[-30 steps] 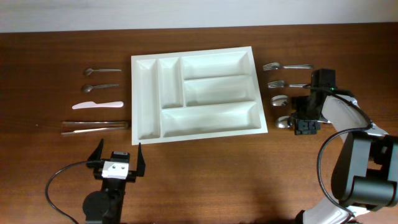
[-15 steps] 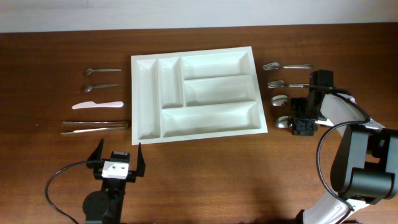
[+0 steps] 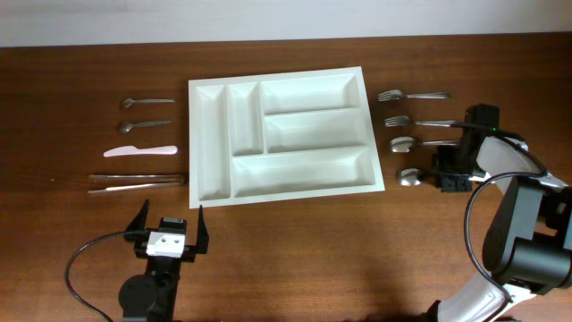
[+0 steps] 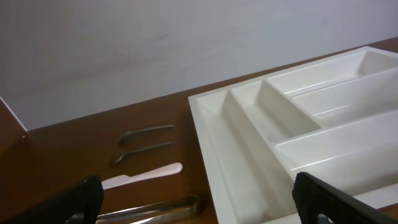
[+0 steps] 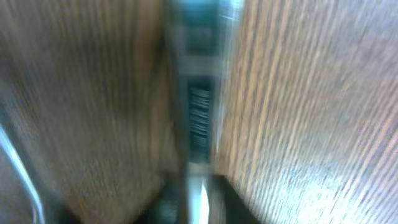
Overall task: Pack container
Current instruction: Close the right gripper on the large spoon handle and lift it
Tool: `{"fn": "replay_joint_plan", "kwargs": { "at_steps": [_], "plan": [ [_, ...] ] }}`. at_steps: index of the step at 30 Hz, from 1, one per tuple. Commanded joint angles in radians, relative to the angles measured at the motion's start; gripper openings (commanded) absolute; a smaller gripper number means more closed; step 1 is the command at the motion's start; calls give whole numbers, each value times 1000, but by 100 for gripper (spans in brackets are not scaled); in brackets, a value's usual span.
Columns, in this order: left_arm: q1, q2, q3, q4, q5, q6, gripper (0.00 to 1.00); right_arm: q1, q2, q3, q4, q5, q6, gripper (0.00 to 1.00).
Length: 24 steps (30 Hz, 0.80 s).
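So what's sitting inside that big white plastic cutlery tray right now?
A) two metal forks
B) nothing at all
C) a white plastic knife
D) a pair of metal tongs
B: every compartment of the big white plastic cutlery tray shows only bare white floor, while the white plastic knife and the metal forks lie outside it on the brown wooden table.

Blurred metal strip (image 5: 199,118) against wooden tabletop (image 5: 305,93)
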Motion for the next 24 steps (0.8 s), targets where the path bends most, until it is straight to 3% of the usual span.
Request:
{"fn": "replay_joint_plan", "kwargs": {
  "at_steps": [1,16,24],
  "plan": [
    [-3,-8,-8,2,-6,15,99,-12,31,-2,-1,21,-62,4],
    [-3,-8,-8,2,-6,15,99,-11,28,3,-2,-3,-288,4],
    [-3,-8,-8,2,-6,15,99,-11,26,27,-17,-32,-330,4]
  ]
}}
